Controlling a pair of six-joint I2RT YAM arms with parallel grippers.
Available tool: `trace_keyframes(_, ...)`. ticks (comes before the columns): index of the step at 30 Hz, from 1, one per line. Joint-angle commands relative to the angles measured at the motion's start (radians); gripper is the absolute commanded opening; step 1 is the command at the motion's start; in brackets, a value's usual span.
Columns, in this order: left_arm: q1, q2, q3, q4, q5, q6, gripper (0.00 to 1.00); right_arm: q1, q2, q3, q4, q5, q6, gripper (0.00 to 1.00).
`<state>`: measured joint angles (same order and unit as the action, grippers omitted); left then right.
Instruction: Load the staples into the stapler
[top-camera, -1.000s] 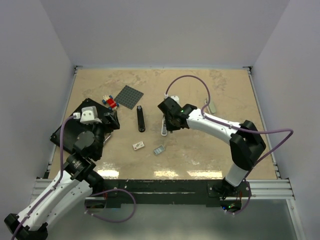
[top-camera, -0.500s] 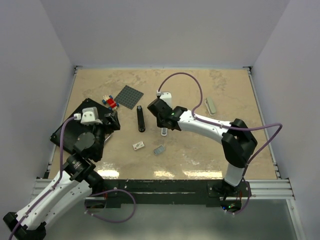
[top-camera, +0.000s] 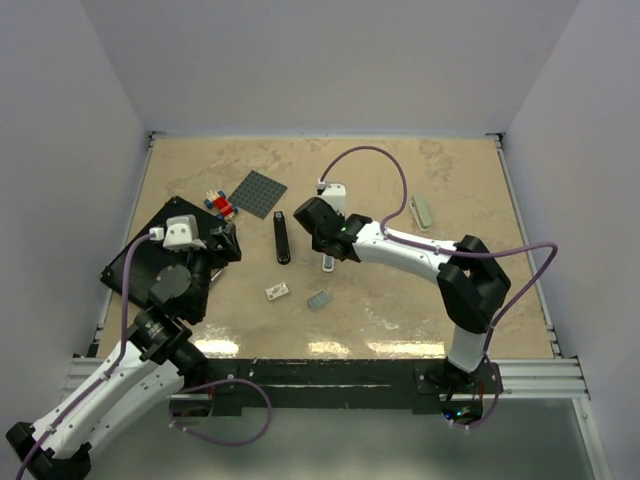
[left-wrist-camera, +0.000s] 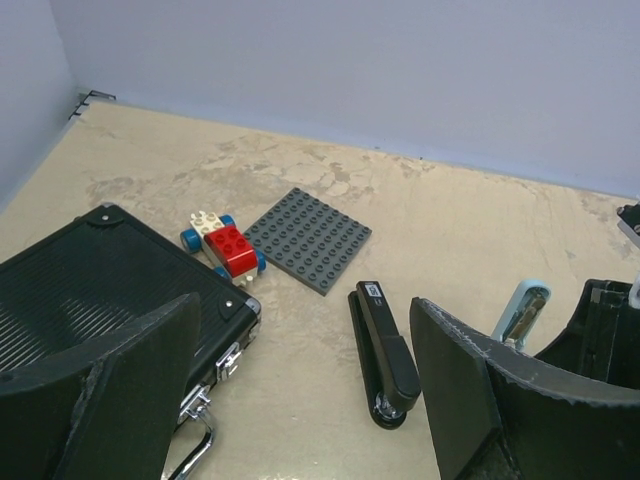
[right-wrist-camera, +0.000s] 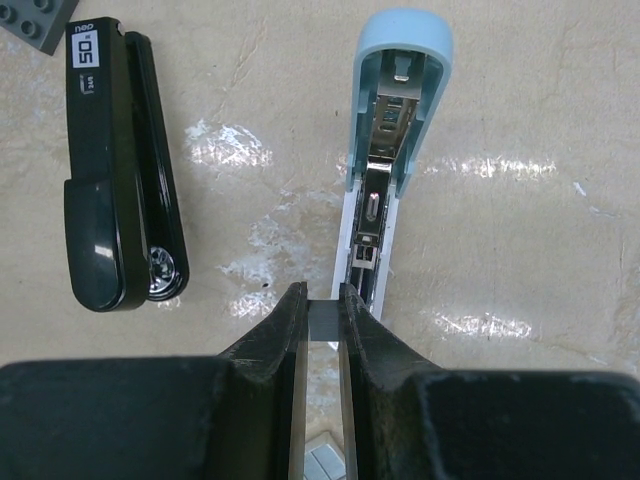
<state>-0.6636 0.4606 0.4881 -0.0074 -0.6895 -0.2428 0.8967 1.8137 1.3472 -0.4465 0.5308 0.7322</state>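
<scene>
Placement of staples into the magazine is, by my reading, the step in hand. The light-blue and white plastic stapler (right-wrist-camera: 378, 170) lies on the beige stone-patterned table (top-camera: 470, 190), folded open, with its metal channel bare and facing up. The right gripper (right-wrist-camera: 322, 312) hangs at the near end of that stapler. Its jaws are almost together and pinch a thin pale strip (right-wrist-camera: 322, 325). It looks like a stick of staples, but it is too small for me to tell for sure.

The tiny pale grey-blue ribbed block of staples (top-camera: 318, 299) lies flat on the table just nearer than the stapler and apart from it. A little white box (top-camera: 277, 291) sits to the stapler's near left. A closed black stapler (right-wrist-camera: 120, 170) lies to its left, roughly parallel. The left gripper (left-wrist-camera: 305, 400) is well to the left of the stapler, over a black ribbed case (left-wrist-camera: 90, 290), with its jaws spread wide and holding nothing.

The next move calls for lining the strip up along the channel and lowering it squarely between the channel walls. The jaws should let go only once it sits flat. The channel is narrow, so a small skew would likely leave the strip riding on a wall. The cover is not yet shut.
</scene>
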Motion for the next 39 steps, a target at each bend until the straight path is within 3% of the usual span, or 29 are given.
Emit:
trace_keyframes(1, -0.007, -0.005, -0.011, 0.046, -0.021, 0.011, 0.90, -0.001, 0.021, -0.020, 0.026, 0.057, 0.049, 0.10)
trace_keyframes(39, -0.011, -0.011, -0.011, 0.046, -0.027, 0.016, 0.90, 0.001, 0.039, -0.060, 0.052, 0.069, 0.082, 0.11)
